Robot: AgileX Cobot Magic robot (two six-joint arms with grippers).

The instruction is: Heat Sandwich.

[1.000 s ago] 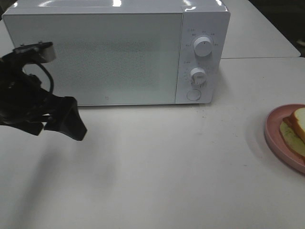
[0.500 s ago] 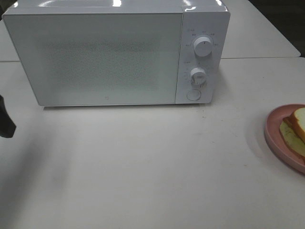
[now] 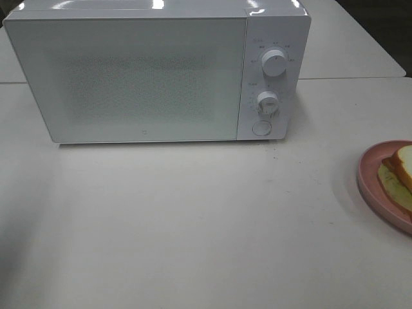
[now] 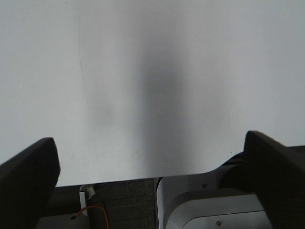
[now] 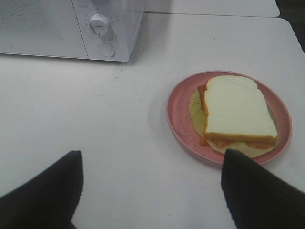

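Two pincers, both spread and empty: left pincer (image 4: 152, 176) over bare worktop (image 3: 193, 219), right pincer (image 5: 150, 191) hanging near the plate (image 5: 177, 114). Sandwich (image 5: 237, 112) sits on the plate at the right edge, well apart from the microwave (image 3: 141, 71), whose door is shut. Judged step: start of task, nothing grasped yet. The next move calls for opening the door, probably via the round button (image 3: 261, 127).

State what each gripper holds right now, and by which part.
Nothing is held. The left gripper and right gripper both stand open and empty; the sandwich lies untouched on its pink plate.
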